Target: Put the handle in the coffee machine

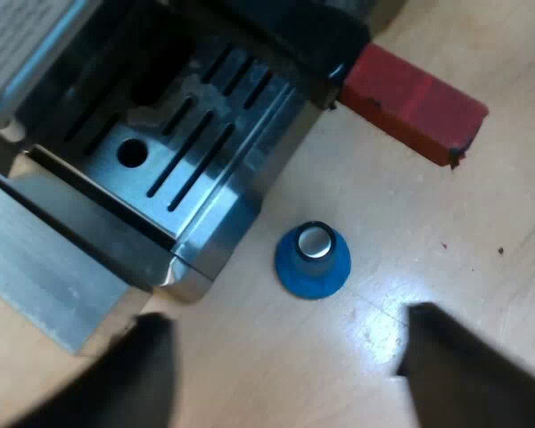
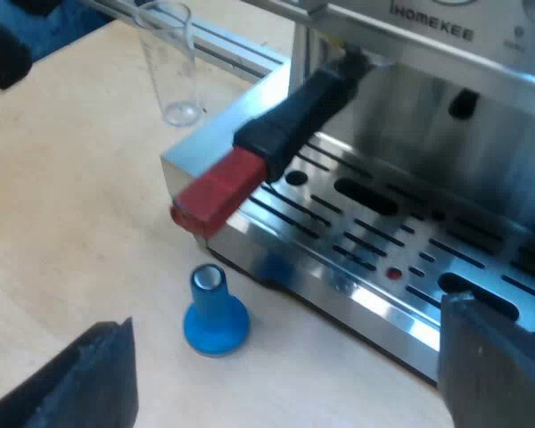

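Note:
The holder's dark handle point(image 2: 299, 111) runs out from the espresso machine's point(image 2: 428, 134) front over the drip tray point(image 2: 357, 232), and its red end point(image 2: 218, 192) sticks past the tray's corner. From above, the red end point(image 1: 415, 102) juts over the wooden table. A blue tamper point(image 2: 214, 312) stands upright on the table close to the tray; I see it from above point(image 1: 313, 260) beside the tray's corner point(image 1: 196, 259). My left gripper point(image 1: 281, 370) hangs open above the table near the tamper, holding nothing. My right gripper point(image 2: 285, 383) is open too, low over the table by the tamper.
A clear measuring glass point(image 2: 171, 62) stands on the table beyond the machine's corner. A metal rail point(image 1: 36, 285) lies along the machine's side. Bare wooden table point(image 2: 62, 205) stretches around the tamper.

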Motion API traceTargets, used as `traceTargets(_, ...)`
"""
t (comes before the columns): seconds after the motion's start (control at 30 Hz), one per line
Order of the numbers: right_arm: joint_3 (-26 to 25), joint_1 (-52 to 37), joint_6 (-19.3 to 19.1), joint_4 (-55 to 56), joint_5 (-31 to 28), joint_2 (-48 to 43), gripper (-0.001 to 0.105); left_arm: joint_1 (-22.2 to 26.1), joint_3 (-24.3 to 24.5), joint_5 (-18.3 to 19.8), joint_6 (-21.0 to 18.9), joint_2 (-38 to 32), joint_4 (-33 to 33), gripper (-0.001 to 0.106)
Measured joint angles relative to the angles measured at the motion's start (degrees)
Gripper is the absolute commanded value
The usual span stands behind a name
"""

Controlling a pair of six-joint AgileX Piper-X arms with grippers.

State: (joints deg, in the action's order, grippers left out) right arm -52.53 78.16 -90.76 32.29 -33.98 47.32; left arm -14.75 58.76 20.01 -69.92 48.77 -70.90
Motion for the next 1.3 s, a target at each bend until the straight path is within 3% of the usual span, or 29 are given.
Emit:
traceTargets(0.23,-2.72,-3.22,0.04,0.08,6.91,0.0,0.075,2.89,0.45,4.25,-0.45,-4.17,-0.94,0.105)
traceTargets(0.43,-2.75,-10.47,0.04,0.08,12.55,0.0,0.075,5.15,5.29,5.67,-10.62,-5.87,1.35,0.105)
traceTargets(0.53,-3.17,-14.5,0.04,0.41,13.33,0.0,0.075,5.33,7.58,5.31,-13.32,-5.87,3.67,0.105)
traceTargets(0.73,-8.44,-23.52,-0.24,6.53,13.51,0.0,0.075,5.33,12.04,3.68,-14.34,-5.87,4.73,0.105)
traceTargets(0.87,-12.73,-32.13,-0.44,15.17,13.51,0.0,0.075,5.33,12.23,3.39,-16.21,-6.11,5.36,0.105)
traceTargets(1.0,-13.57,-37.45,-1.24,17.82,13.51,-0.61,0.075,5.83,12.23,3.39,-16.67,-6.11,5.42,0.105)
traceTargets(1.03,-13.55,-43.02,-2.77,19.7,13.57,-1.54,0.075,6.42,12.23,3.39,-16.79,-6.11,5.42,0.105)
traceTargets(1.3,-13.55,-58.11,-7.96,23.72,15.68,-5.69,0.075,11.41,12.23,3.81,-17.59,-8.87,5.28,0.105)
